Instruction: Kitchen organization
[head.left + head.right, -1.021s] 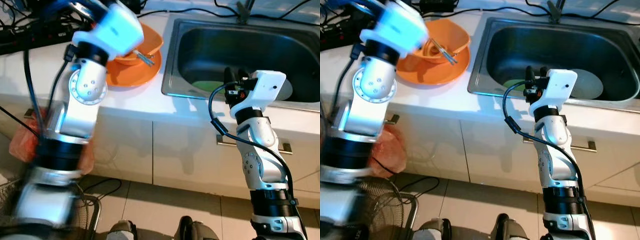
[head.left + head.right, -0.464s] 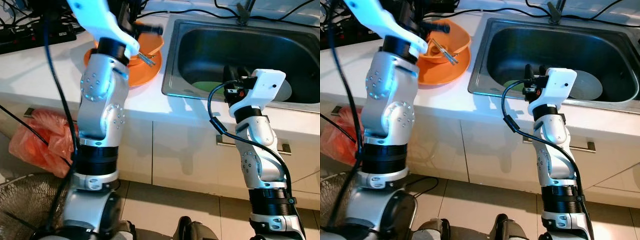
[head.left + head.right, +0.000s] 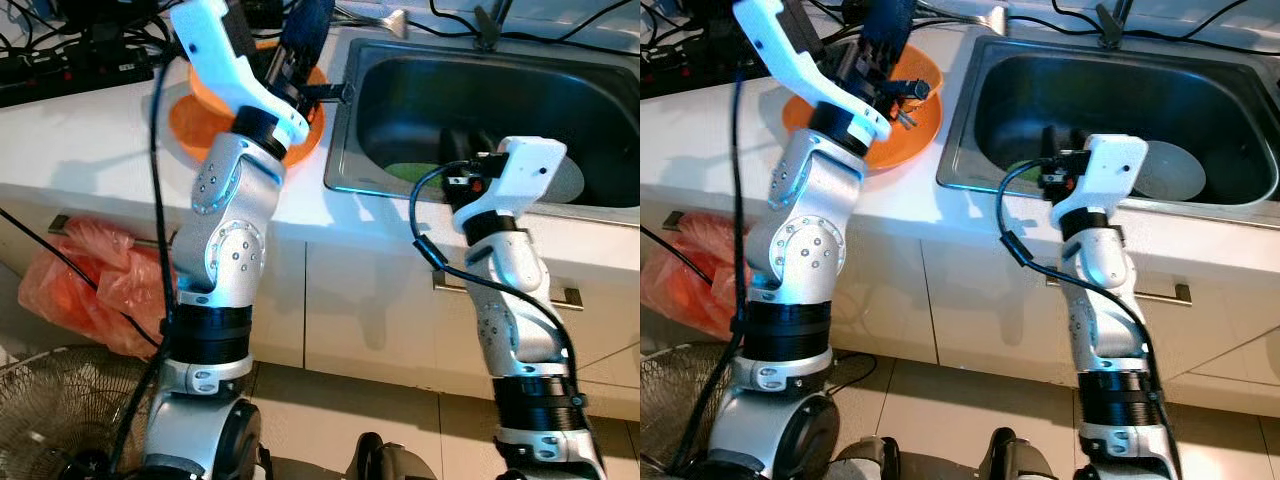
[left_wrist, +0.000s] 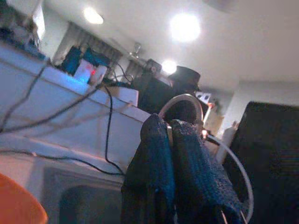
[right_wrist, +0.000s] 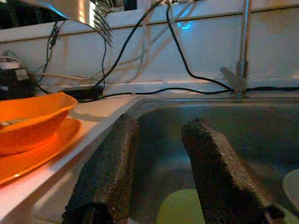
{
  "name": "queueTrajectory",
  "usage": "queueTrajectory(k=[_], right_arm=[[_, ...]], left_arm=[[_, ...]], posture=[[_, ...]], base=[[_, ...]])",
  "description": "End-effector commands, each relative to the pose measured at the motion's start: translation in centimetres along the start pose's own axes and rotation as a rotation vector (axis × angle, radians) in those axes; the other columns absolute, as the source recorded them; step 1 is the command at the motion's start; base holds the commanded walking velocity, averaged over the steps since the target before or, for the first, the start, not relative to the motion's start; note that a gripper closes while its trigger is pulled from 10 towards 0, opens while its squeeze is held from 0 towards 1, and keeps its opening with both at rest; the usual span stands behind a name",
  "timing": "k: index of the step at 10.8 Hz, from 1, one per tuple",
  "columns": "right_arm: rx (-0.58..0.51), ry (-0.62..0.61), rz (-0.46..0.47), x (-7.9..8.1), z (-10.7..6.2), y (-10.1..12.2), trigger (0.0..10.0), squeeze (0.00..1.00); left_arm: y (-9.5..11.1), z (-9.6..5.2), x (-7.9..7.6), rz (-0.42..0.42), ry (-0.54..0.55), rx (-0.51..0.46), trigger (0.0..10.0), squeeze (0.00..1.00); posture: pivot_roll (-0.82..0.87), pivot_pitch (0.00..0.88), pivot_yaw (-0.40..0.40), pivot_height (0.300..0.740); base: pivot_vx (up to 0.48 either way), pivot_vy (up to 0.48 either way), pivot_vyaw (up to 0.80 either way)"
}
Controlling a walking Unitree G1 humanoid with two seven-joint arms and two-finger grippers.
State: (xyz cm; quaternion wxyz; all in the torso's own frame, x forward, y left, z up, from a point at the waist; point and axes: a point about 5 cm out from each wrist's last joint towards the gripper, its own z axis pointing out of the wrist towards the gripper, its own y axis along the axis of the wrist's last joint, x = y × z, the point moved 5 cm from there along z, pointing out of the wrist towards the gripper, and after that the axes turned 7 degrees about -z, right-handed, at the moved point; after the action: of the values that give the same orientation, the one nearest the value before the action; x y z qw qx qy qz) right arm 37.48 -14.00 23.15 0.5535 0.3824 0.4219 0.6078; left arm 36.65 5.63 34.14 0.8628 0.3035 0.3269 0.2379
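Above the orange bowl [image 3: 908, 85], left gripper [image 3: 312, 18] newly turned, pinching a fork [image 3: 375, 22]; right gripper [image 5: 159, 172] spread, unmoved.

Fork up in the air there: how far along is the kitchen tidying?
Done: nothing looks put away yet. In hand: the left end effector, above the orange bowl, seems shut on the fork. Left: another utensil in the bowl, the orange plate under it, and a green plate and pale plate in the sink, where the right end effector hovers open.
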Motion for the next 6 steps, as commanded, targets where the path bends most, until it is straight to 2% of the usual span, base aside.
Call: queueTrajectory(k=[1, 2, 3, 4, 6], right_arm=[[-0.002, 0.029, 0.011, 0.7, 0.1, 0.2, 10.0, 0.0], [-0.002, 0.039, 0.015, 0.9, 0.1, 0.2, 10.0, 0.0], [0.004, 0.05, 0.025, 1.2, 0.1, 0.0, 10.0, 0.0], [0.008, 0.061, 0.037, 1.4, 0.1, -0.1, 10.0, 0.0], [0.014, 0.068, 0.082, 1.6, 0.0, -0.1, 10.0, 0.0]], left_arm=[[-0.7, -0.5, 0.6, -0.083, 0.009, 0.016, 10.0, 0.0], [-0.8, -0.7, 0.8, -0.133, 0.014, 0.014, 10.0, 0.0], [-1.2, -1.0, 1.3, -0.277, 0.043, 0.001, 10.0, 0.0], [-2.0, -1.4, 1.9, -0.369, 0.078, 0.001, 10.0, 0.0], [-3.1, -1.9, 2.5, -0.448, 0.107, 0.003, 10.0, 0.0]], posture=[[0.13, 0.119, -0.003, 0.74], [0.13, 0.122, -0.004, 0.74], [0.14, 0.125, -0.007, 0.74], [0.13, 0.129, -0.007, 0.74], [0.13, 0.134, -0.008, 0.74]], base=[[0.0, 0.0, 0.0], [0.0, 0.0, 0.0], [0.0, 0.0, 0.0], [0.0, 0.0, 0.0], [0.0, 0.0, 0.0]])
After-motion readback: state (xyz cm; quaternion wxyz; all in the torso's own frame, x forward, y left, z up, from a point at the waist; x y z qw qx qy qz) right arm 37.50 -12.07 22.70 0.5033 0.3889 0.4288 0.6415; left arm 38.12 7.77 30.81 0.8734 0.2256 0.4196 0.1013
